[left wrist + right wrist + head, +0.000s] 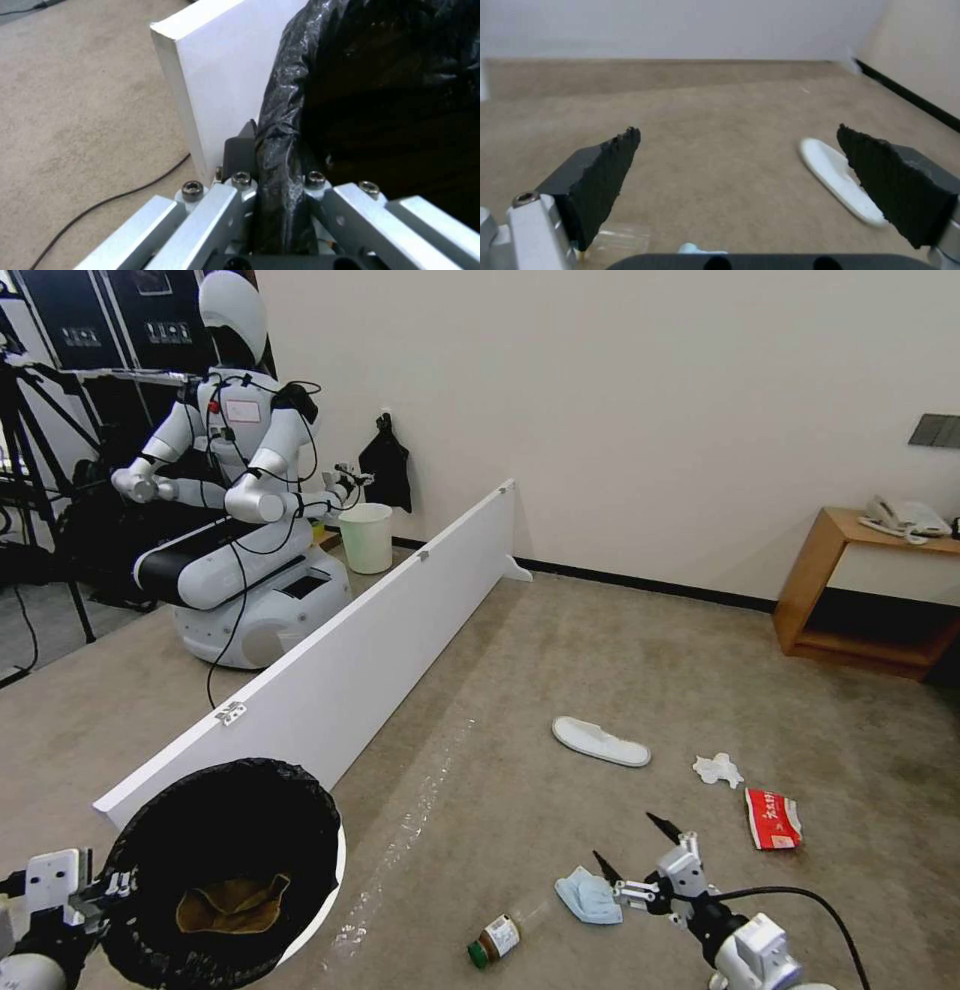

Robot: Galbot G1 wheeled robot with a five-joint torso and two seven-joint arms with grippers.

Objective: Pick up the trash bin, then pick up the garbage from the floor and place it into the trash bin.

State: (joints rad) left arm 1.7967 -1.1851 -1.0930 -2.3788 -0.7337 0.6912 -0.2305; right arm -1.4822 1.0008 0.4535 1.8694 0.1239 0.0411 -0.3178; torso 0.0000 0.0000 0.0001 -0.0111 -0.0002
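The trash bin (225,870), white with a black bag over its rim, is at the lower left and holds crumpled brown paper (232,905). My left gripper (105,890) is shut on its rim; the left wrist view shows the bagged rim (280,195) pinched between the fingers. My right gripper (623,836) hangs open well above a light-blue cloth (588,897) on the carpet. A green-capped brown bottle (495,938) lies to the left of the cloth. Farther off lie a white slipper (600,740), a white tissue (718,769) and a red-white packet (772,819). The slipper (837,176) shows beyond the open fingers (605,168).
A long white partition board (340,660) stands on the carpet to the left, close behind the bin. Beyond it are another robot (240,490) and an unlined pale bin (366,537). A wooden side table (860,590) stands at the right wall.
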